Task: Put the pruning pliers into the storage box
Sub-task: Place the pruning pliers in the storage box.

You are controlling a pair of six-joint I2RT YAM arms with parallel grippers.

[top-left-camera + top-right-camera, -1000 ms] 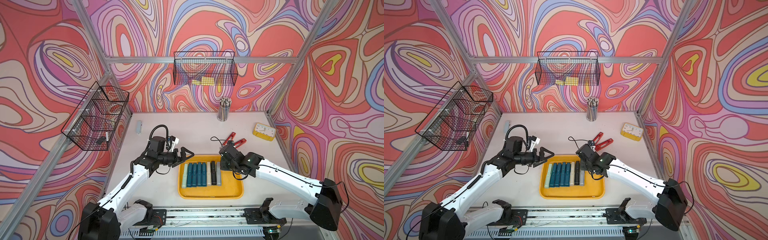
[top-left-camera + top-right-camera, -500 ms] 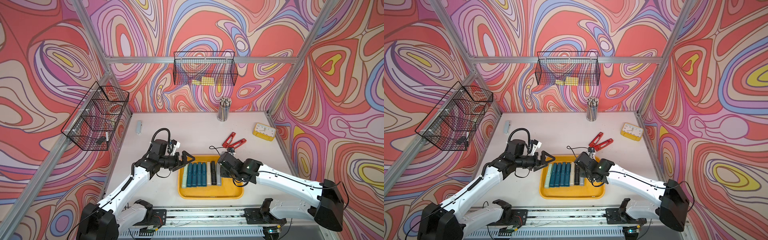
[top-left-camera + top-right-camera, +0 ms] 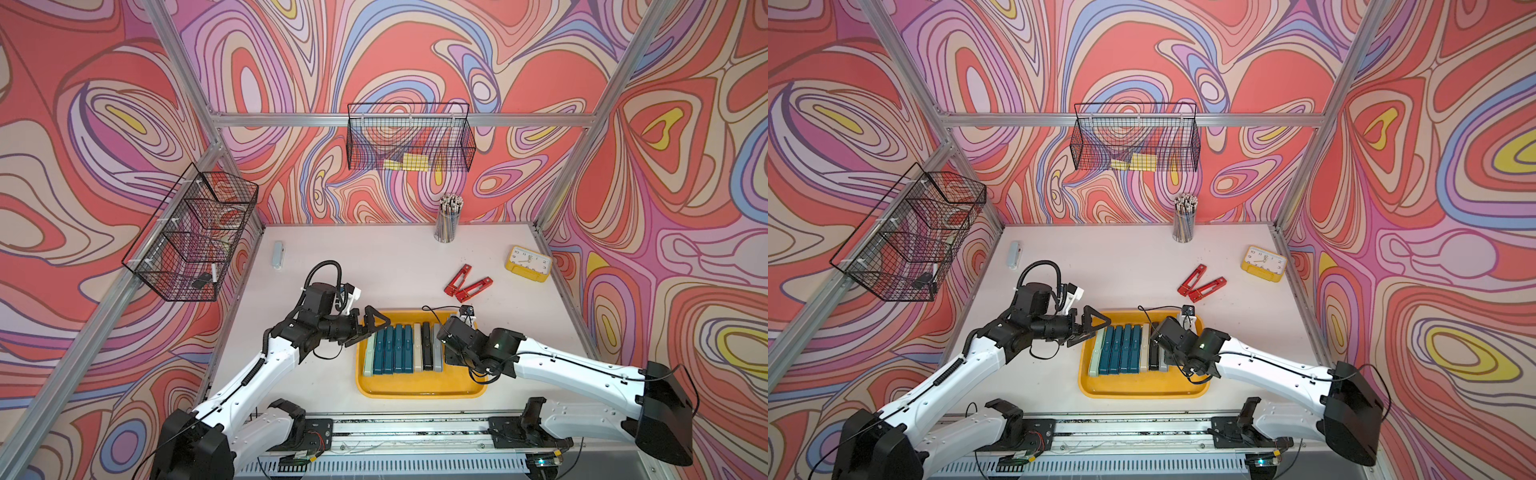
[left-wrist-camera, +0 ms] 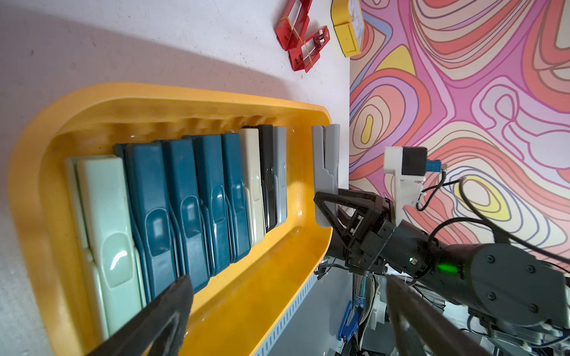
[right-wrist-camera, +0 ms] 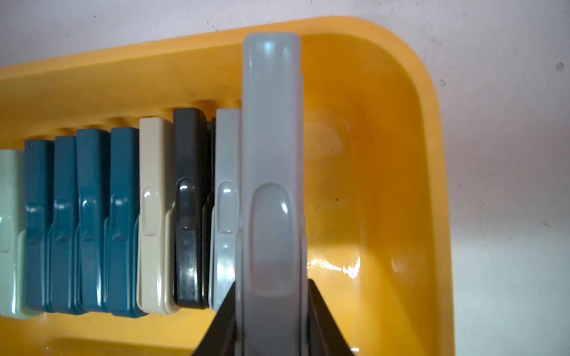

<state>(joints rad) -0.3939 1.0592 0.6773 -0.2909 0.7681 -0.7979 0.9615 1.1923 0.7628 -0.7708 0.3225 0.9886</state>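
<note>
Pliers (image 3: 401, 349), teal, green, beige, black and grey, lie side by side in the box (image 3: 415, 392) in both top views, red pliers (image 3: 467, 282) rest on the table (image 3: 374, 257) at the box's 1 o'clock and stray pliers (image 3: 277, 254) at 11, and the left gripper (image 3: 370, 330), jaws wide and empty, hovers over the 10 o'clock corner. Left wrist: the right gripper (image 4: 336, 209) clamps grey pliers (image 4: 325, 166) over the box's 3 o'clock end. Right wrist: black fingers (image 5: 324, 326) pinch them just beside the others, above bare yellow floor.
</note>
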